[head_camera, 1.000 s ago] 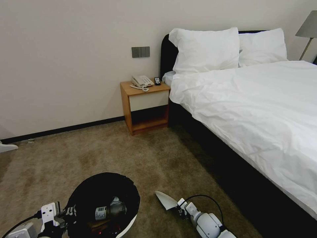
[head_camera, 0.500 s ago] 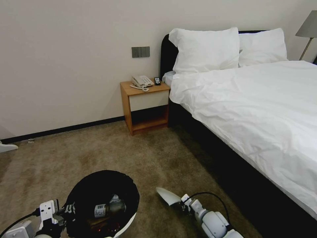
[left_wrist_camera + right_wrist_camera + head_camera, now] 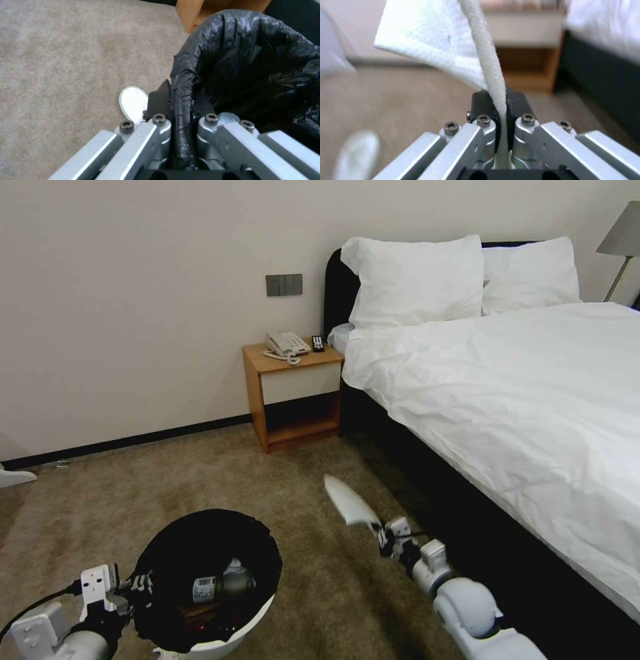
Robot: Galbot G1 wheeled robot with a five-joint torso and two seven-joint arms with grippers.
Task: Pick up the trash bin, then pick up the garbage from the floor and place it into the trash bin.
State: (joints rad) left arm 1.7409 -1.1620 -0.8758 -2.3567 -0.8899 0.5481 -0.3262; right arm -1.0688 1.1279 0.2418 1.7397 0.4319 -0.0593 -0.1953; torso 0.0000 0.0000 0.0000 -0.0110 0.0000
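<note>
Two tools clamped: L [image 3: 181, 110] bin rim [image 3: 181, 82], R [image 3: 500, 105] slipper [image 3: 453, 42].

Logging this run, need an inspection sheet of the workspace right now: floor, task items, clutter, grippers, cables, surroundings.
Surface: brown carpet, mottled, bare ahead.
Job's things: trash bin with black liner, held off-floor at lower left; bottle and other litter inside. White slipper held above carpet, right of bin.
Clutter: another white slipper at far left by wall.
Grippers: left gripper shut on bin rim; right gripper shut on slipper.
Cables: black cable along left arm; loop at right wrist.
Surroundings: bed, nightstand with phone and remote, lamp.
</note>
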